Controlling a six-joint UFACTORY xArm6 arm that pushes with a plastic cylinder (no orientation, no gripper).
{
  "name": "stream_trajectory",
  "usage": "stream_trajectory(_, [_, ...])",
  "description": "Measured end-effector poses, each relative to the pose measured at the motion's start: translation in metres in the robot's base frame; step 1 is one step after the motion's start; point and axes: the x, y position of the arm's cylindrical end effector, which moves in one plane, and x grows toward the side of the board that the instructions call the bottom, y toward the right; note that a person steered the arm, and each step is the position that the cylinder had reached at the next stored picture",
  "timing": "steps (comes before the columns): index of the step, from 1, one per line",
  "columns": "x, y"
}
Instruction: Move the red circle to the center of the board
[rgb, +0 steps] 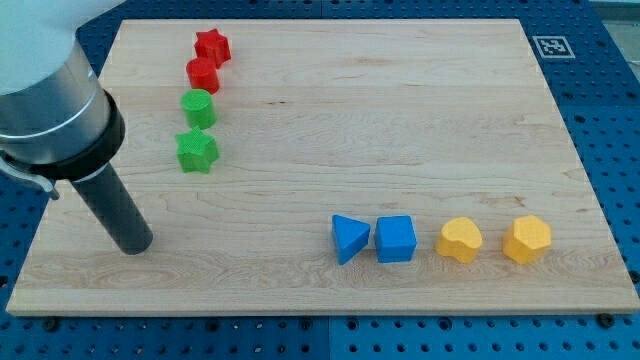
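The red circle (202, 74) lies near the view's top left, just below a red star (212, 46) and above a green circle (198, 107). A green star (197, 150) sits below that, so the four form a column. My tip (134, 243) rests on the wooden board (330, 120) at the view's lower left, well below and left of the red circle, touching no block.
Along the view's bottom right lie a blue triangle (349, 238), a blue cube (396, 239), a yellow heart (460, 240) and a yellow hexagon (527, 239). A fiducial tag (552, 46) sits off the board's top right corner.
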Motion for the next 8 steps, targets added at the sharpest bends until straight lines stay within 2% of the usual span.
stream_trajectory(3, [-0.064,-0.018])
stream_trajectory(6, [-0.074,-0.044])
stream_trajectory(7, [-0.107,-0.048])
stream_trajectory(8, [-0.168,-0.048])
